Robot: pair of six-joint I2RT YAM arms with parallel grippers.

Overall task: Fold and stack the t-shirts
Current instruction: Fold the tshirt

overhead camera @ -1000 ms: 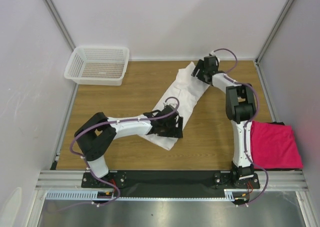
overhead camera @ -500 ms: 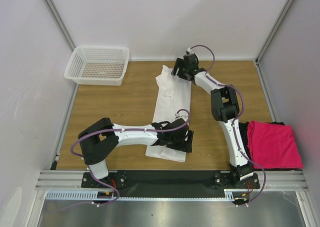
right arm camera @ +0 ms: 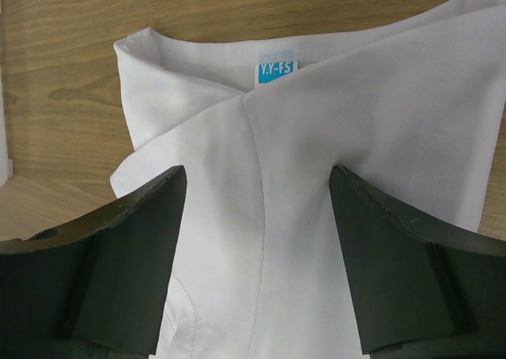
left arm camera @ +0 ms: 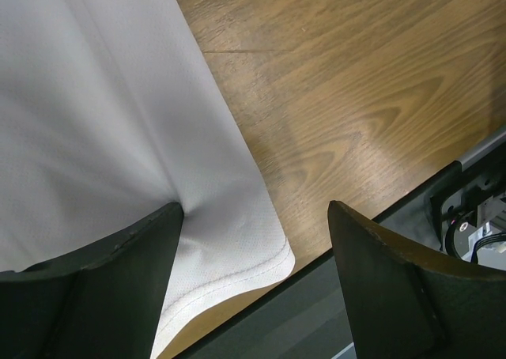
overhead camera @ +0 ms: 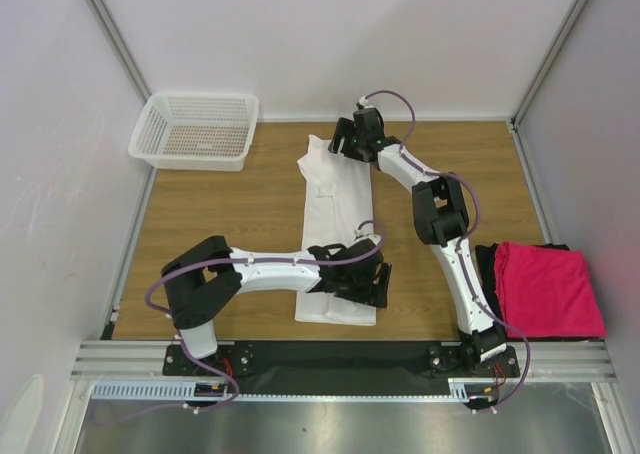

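The white t-shirt (overhead camera: 335,214) lies as a long narrow strip down the middle of the table, collar at the far end. My left gripper (overhead camera: 372,282) (left arm camera: 254,209) stands open at the hem's near right corner; its left finger (left arm camera: 118,280) presses a pucker into the cloth (left arm camera: 95,114). My right gripper (overhead camera: 347,142) (right arm camera: 257,173) is open just above the collar end, straddling the cloth (right arm camera: 371,122) below the blue-white tag (right arm camera: 272,70). A folded magenta-pink t-shirt (overhead camera: 548,289) rests on a black one (overhead camera: 487,262) at the near right.
A white mesh basket (overhead camera: 195,129) stands at the far left corner. The black rail of the table's near edge (left arm camera: 332,304) runs close under the left gripper. White walls close in the table on three sides.
The white shirt swung from a diagonal lie to straight down the table. My left gripper moved right and nearer with the hem; my right gripper moved left with the collar end.
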